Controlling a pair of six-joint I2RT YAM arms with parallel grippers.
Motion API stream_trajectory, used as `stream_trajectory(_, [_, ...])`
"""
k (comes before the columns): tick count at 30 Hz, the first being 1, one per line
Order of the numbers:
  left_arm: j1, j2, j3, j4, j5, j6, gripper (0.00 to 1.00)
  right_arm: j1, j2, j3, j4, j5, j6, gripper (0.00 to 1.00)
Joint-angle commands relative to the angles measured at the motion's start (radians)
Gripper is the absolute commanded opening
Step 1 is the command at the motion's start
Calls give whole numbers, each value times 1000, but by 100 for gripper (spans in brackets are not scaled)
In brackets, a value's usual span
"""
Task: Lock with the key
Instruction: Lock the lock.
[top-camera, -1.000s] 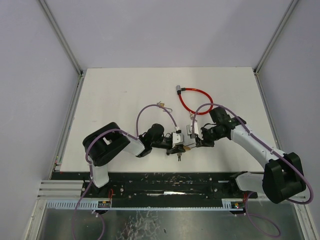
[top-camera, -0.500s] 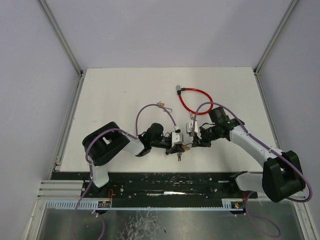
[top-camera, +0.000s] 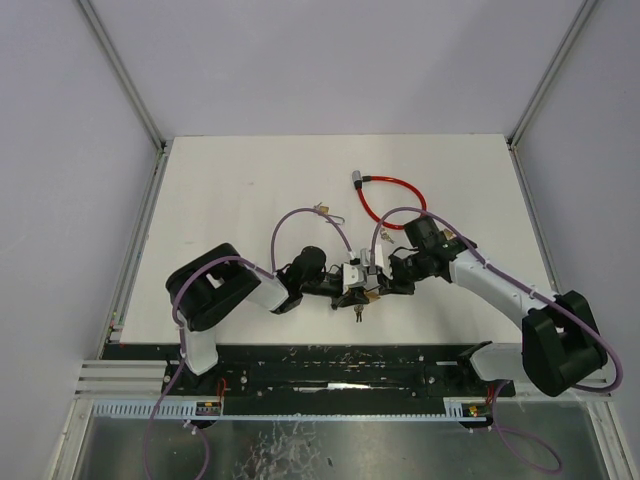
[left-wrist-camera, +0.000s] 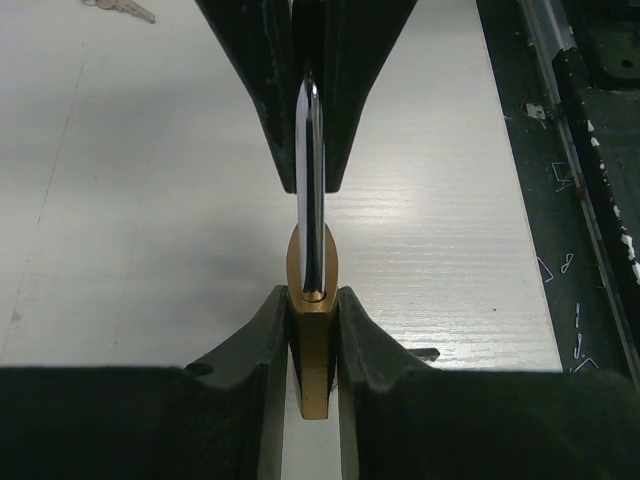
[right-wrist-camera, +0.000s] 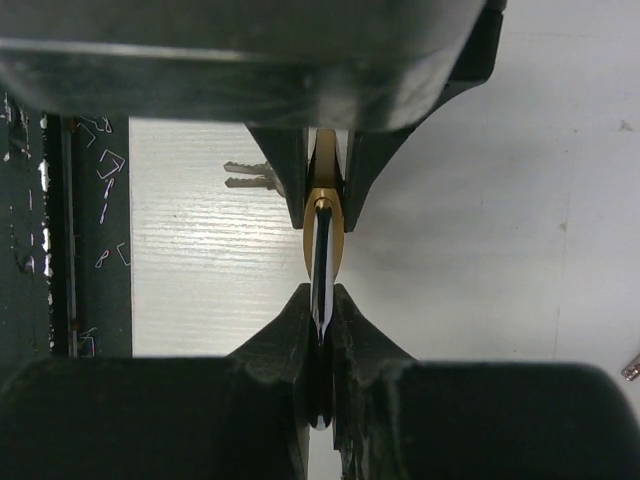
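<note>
Your left fingers (left-wrist-camera: 262, 345) are pinching the brass body of the padlock (left-wrist-camera: 315, 385), held near the middle of the counter's (top-camera: 240, 180) near edge. Your right fingers (right-wrist-camera: 288, 335) face them head-on, clamped on the steel shackle (left-wrist-camera: 311, 170). The keys (right-wrist-camera: 250, 176) show just beside the lock, toward the near edge; you cannot tell whether one sits in the keyhole. A red cable (top-camera: 392, 203) lies beyond your grippers, just right of the counter's middle.
</note>
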Motion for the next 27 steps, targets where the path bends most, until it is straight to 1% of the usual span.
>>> stream_trajectory(1, [-41,68,21,62,-37,30,0,104,89,-18,96,-43,22,0])
stream_trajectory(3, [-42,67,20,59,-44,30,0,108,104,0,79,-51,22,0])
stream_trajectory(5, [-42,62,13,60,-55,30,0,96,100,24,45,-26,11,1])
stream_trajectory(6, [-42,60,9,62,-58,29,0,70,83,37,30,-30,10,9])
stream_trajectory(7, [-42,59,7,64,-58,29,0,33,59,46,17,-51,13,19])
stream_trajectory(8, [-42,59,9,63,-60,29,0,-7,28,47,16,-70,18,27])
stream_trajectory(9, [-42,60,12,58,-60,31,0,-43,-8,40,21,-82,26,33])
stream_trajectory(11, [-42,64,24,32,-61,35,0,-94,-81,22,33,-94,27,42])
stream_trajectory(14, [-41,68,38,5,-62,38,0,-132,-134,12,15,-114,4,60])
stream_trajectory(17, [-42,66,37,3,-64,39,0,-159,-159,44,-57,-128,-29,70])
stream_trajectory(18, [-42,64,37,2,-65,39,0,-180,-165,56,-88,-140,-63,72])
stream_trajectory(19, [-41,65,37,1,-67,38,0,-204,-172,67,-122,-154,-83,73])
stream_trajectory(21, [-41,65,41,-1,-66,38,0,-247,-178,89,-223,-176,-176,73])
stream_trajectory(24, [-41,70,47,-14,-66,39,0,-266,-168,96,-309,-192,-263,70])
stream_trajectory(27, [-42,69,47,-16,-64,40,0,-268,-138,89,-301,-160,-267,52])
